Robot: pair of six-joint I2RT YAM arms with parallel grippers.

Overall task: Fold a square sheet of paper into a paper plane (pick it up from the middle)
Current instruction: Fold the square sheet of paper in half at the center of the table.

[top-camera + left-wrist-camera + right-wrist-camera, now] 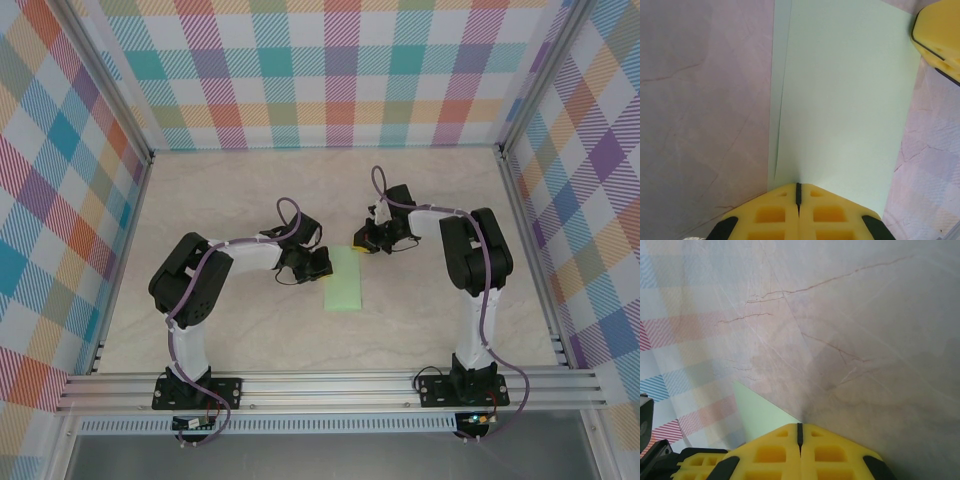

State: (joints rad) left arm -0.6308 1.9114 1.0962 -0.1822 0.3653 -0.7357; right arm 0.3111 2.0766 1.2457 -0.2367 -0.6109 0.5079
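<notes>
The square sheet of paper (346,279) lies flat on the table as a pale green oblong, folded double, with its two long edges slightly offset (840,100). My left gripper (318,265) is shut, its tips (798,186) set against the sheet's left long edge. My right gripper (364,240) is shut too, its tips (800,426) down at the sheet's far right corner (757,412). One yellow right finger (937,35) shows in the left wrist view. Nothing is pinched between either pair of fingers. The paper plane is out of view.
The marble-patterned table (250,200) is walled by checked panels (330,70) at the back and sides. An aluminium rail (330,385) with both arm bases runs along the near edge.
</notes>
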